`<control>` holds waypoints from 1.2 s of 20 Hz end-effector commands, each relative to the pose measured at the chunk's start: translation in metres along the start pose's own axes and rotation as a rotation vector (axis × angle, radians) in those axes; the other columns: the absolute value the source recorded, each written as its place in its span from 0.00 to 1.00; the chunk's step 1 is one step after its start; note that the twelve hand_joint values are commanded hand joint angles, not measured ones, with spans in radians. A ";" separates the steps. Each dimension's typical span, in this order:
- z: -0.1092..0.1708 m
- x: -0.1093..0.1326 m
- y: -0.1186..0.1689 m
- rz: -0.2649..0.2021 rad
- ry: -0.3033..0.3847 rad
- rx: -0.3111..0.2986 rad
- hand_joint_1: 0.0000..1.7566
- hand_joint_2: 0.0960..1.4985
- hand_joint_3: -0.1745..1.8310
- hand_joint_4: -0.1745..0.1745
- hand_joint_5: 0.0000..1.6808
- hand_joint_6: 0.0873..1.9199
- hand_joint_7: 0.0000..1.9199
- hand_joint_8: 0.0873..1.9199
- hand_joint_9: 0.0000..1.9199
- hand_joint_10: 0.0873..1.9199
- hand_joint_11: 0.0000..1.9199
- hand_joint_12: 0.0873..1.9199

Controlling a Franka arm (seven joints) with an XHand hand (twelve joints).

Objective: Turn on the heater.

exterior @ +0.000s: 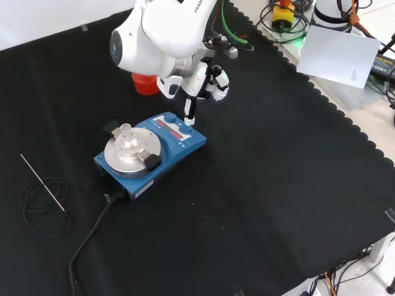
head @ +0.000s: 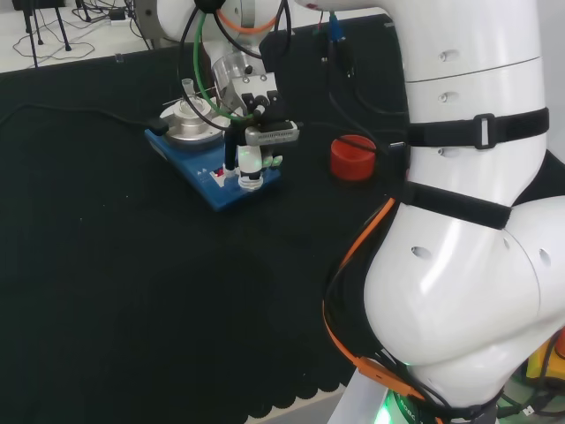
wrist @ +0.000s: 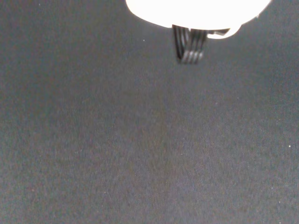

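The heater (head: 205, 181) (exterior: 179, 145) is a blue box with a round silver plate (exterior: 128, 154) and a red strip on its front panel. A small clear glass flask (head: 187, 104) (exterior: 126, 134) stands on the plate. My hand (head: 253, 104) (exterior: 202, 79) hangs over the panel end of the heater. One straight finger (head: 251, 164) (exterior: 189, 110) points down and touches the panel near its corner. Nothing is held. In the wrist view a blurred white part of the hand (wrist: 196, 11) shows over black cloth.
A red ribbed ring (head: 353, 157) (exterior: 145, 83) stands on the cloth just beyond the heater, close to the arm. The heater's black cable (exterior: 92, 237) runs toward the front edge. A thin rod with a coiled wire (exterior: 43, 203) lies at the left in the front view.
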State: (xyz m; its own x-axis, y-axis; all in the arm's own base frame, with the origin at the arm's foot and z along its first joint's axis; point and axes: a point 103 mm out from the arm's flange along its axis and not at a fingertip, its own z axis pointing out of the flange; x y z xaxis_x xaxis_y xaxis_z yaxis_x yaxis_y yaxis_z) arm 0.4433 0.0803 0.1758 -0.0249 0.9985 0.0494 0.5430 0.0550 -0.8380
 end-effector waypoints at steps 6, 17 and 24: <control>0.002 -0.001 0.007 -0.004 0.004 0.006 0.82 0.37 0.64 0.41 0.15 0.00 0.84 0.83 0.89 0.76 0.84 0.76; 0.004 -0.004 0.013 -0.003 0.010 0.009 0.82 0.37 0.65 0.40 0.16 0.00 0.84 0.83 0.89 0.76 0.84 0.76; 0.005 -0.007 0.015 0.017 -0.015 0.001 0.82 0.36 0.65 0.40 0.16 0.00 0.84 0.83 0.89 0.76 0.84 0.76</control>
State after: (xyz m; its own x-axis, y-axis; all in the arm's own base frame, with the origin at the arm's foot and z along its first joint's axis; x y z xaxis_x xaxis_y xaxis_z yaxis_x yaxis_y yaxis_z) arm 0.4486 0.0755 0.1615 -0.0226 0.9987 0.0461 0.5347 0.0511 -0.8435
